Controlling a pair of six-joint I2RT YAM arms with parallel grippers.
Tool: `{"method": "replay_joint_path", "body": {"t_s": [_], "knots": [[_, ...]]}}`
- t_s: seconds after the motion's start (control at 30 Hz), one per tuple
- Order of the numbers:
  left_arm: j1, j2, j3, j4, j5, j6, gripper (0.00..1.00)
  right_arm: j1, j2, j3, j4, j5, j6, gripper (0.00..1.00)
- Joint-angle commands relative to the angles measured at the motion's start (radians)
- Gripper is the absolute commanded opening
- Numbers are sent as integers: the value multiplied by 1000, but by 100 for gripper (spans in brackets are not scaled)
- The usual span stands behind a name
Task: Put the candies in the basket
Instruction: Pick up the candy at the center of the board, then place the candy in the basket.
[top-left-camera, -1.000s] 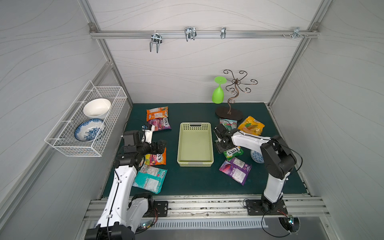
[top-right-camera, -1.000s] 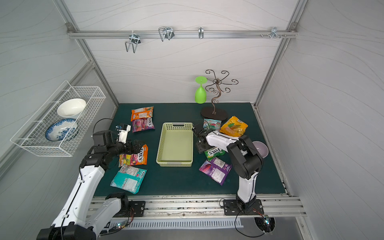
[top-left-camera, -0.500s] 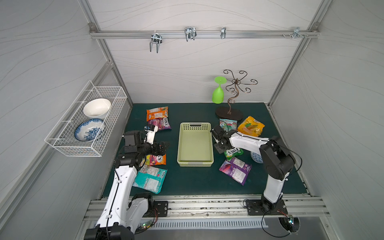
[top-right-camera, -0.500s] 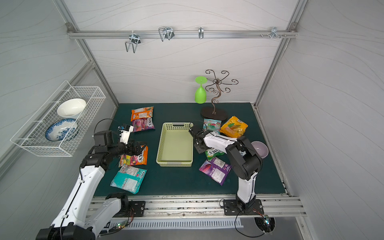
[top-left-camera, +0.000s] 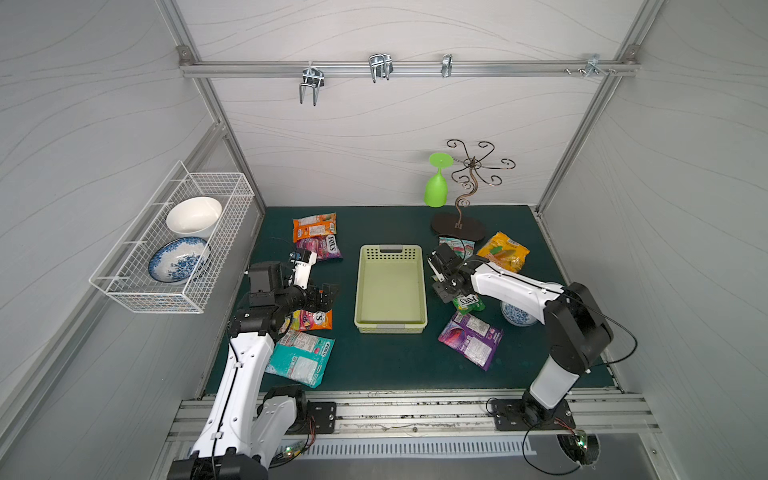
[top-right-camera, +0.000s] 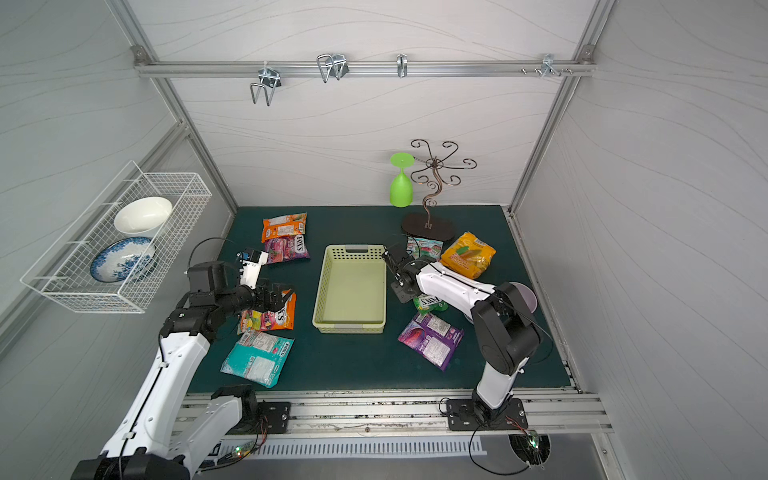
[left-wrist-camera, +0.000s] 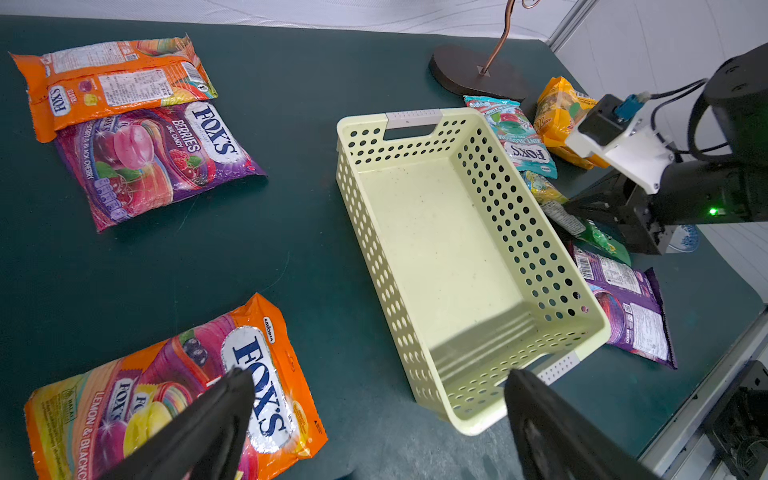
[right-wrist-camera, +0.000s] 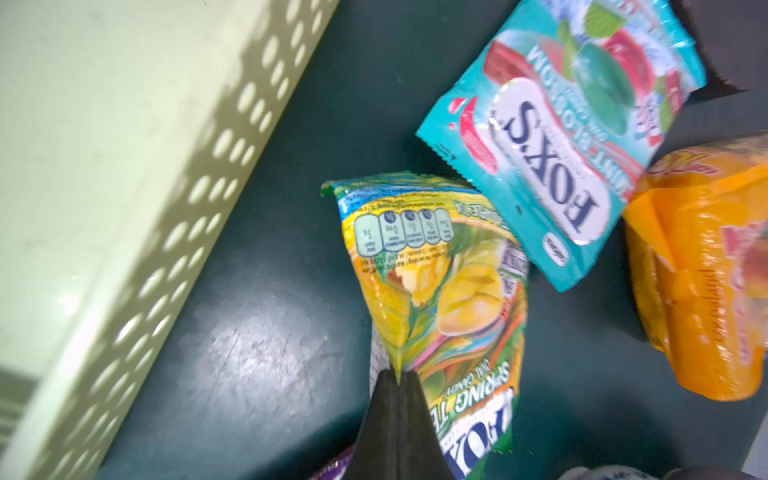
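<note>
Green-yellow packet (right-wrist-camera: 449, 291) is being pinched at its edge by the closed right fingers (right-wrist-camera: 386, 415), probably for lifting into the basket (left-wrist-camera: 519, 216), while the left fingers (left-wrist-camera: 208, 424) are hanging open.

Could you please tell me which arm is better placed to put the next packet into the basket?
Right: the right pincer is shut on the green-yellow Fox's packet beside the basket, while the left pincer hangs open above the orange lemon Fox's packet, holding nothing.
</note>
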Motion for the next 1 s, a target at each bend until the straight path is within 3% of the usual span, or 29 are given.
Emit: {"method": "replay_joint_path", "body": {"t_s": [0.0, 0.5, 0.73, 0.97], "knots": [[-2, -9, 45, 5, 6, 9, 98, 2, -62, 49, -65, 24, -35, 0], [-7, -2, 52, 2, 8, 3, 98, 4, -190, 191, -128, -30, -213, 0], [-7, -6, 48, 5, 12, 3, 98, 21, -195, 265, -103, -63, -322, 0], [-6, -14, 45, 6, 11, 6, 98, 39, -139, 364, -48, -177, -460, 0]]}}
